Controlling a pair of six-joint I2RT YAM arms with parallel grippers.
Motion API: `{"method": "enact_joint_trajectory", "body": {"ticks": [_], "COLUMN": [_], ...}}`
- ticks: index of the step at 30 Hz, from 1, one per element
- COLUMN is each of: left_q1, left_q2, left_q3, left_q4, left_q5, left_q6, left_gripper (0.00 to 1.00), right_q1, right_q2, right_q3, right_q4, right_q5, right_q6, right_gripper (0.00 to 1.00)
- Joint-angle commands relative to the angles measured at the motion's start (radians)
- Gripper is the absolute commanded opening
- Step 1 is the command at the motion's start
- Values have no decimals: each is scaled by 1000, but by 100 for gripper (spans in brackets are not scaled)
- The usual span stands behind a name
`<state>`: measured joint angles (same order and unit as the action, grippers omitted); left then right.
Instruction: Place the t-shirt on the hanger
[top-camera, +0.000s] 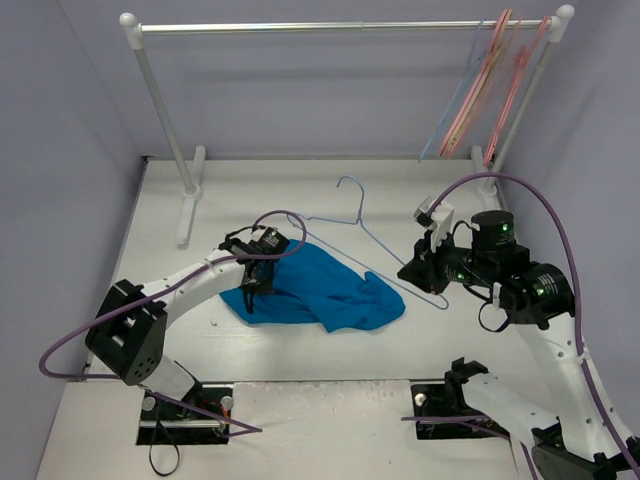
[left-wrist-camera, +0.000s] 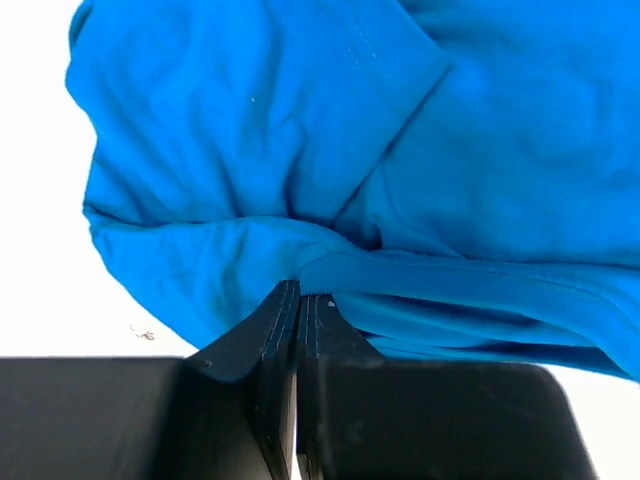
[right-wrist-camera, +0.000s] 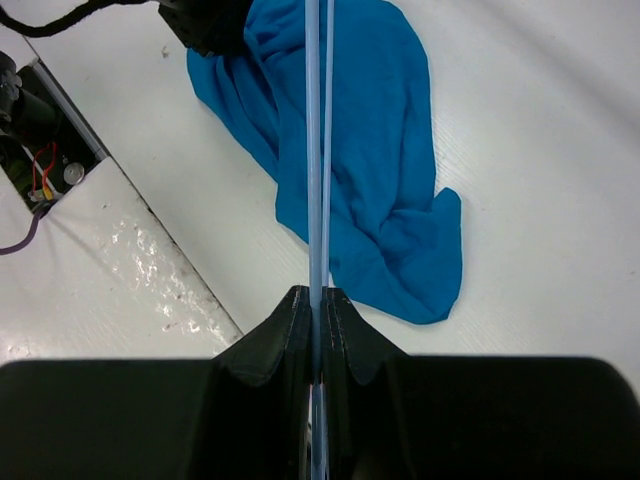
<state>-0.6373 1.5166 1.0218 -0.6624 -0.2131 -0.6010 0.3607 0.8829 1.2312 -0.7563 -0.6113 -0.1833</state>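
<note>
White table (top-camera: 330, 360) | left claw (left-wrist-camera: 300, 292) pinches t-shirt (left-wrist-camera: 300, 130), pinch half-hidden | right claw (right-wrist-camera: 318, 295) clamps hanger (right-wrist-camera: 313, 150)

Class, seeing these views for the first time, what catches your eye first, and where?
The bright blue t-shirt lies crumpled in the middle of the table, the left pincer shut on a fold of it. The right pincer is shut on the light-blue hanger, which reaches over it. Pink hangers hang at the right end of the rail.
</note>
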Motion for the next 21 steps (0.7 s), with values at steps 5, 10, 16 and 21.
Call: {"method": "enact_joint_trajectory", "body": {"ticks": [5, 10, 16, 21], "left_q1": [122, 229, 248, 249], "left_q2": [-32, -4, 30, 39], "left_q3": [124, 228, 323, 388], "left_q4": [35, 46, 29, 0], "left_q5": [-13, 67, 86, 107], "left_q6": [108, 179, 225, 214], "left_gripper": [0, 0, 0, 0], "right_q1": [3, 4, 4, 17], "right_q2": [53, 68, 83, 128], "right_q3": [-7, -33, -55, -88], "right_q4": [75, 129, 178, 213], "right_q5": [-105, -174, -228, -283], "right_q6": [44, 96, 136, 180], "right_gripper": [0, 0, 0, 0]}}
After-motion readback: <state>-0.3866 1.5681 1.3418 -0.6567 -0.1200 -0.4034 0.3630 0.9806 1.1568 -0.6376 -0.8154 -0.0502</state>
